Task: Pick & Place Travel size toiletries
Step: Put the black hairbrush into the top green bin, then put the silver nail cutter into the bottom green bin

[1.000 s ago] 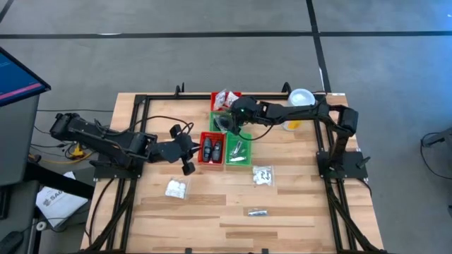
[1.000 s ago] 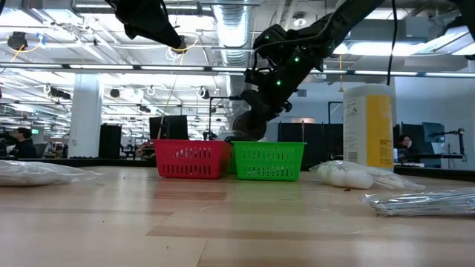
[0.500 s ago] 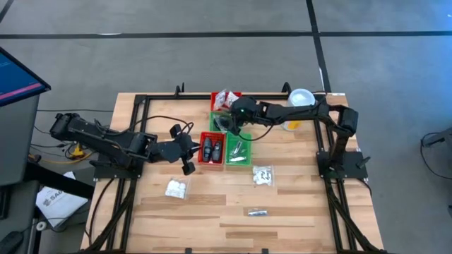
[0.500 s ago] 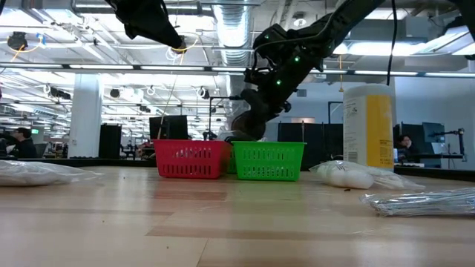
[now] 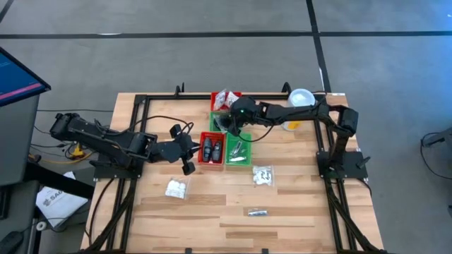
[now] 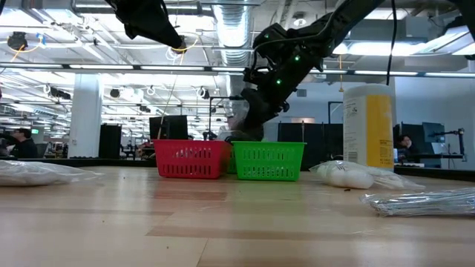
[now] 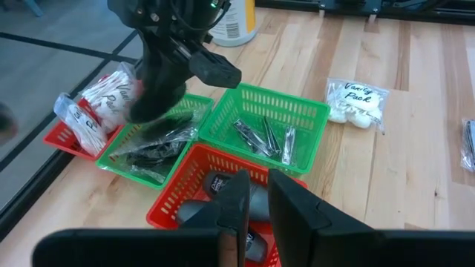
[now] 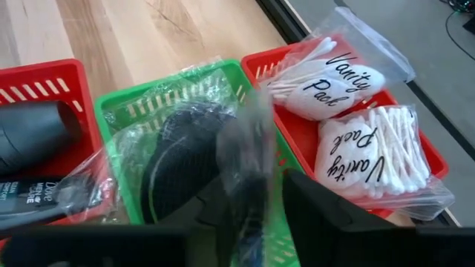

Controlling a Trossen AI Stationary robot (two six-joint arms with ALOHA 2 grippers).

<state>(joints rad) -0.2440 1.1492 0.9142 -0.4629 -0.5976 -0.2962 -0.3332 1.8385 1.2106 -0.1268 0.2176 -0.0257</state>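
Note:
My right gripper [image 5: 229, 124] hovers over the far green tray [image 5: 220, 117], its fingers apart. A dark round item in clear wrap [image 8: 249, 159] shows blurred between them, above the wrapped dark items [image 8: 174, 167] lying in that tray. My left gripper [image 5: 188, 161] is slightly open and hangs over the table just left of the near red tray [image 5: 211, 149], which holds dark bottles [image 7: 211, 185]. The near green tray [image 5: 238, 150] holds silvery pieces. Two white sachets [image 5: 176, 188] [image 5: 263, 175] and a silvery packet [image 5: 257, 211] lie flat on the table. My right gripper points down over the far green tray with the wrapped dark item [image 8: 249, 159] in the gap between its fingers [image 8: 319, 211]. The item is blurred and sits low. Whether the fingers touch it, I cannot tell.
The far red tray [image 8: 297, 126] holds bags of cotton swabs [image 8: 356, 159]. A tall yellow canister with a white lid [image 5: 299, 99] stands at the far right. A black frame [image 5: 141, 99] runs along the table's edges. Bare wood lies toward the near edge.
The wrapped dark item under my right gripper has dropped lower and toward the far green tray, showing blurred now where it hung still before. Both arms have stayed almost in place.

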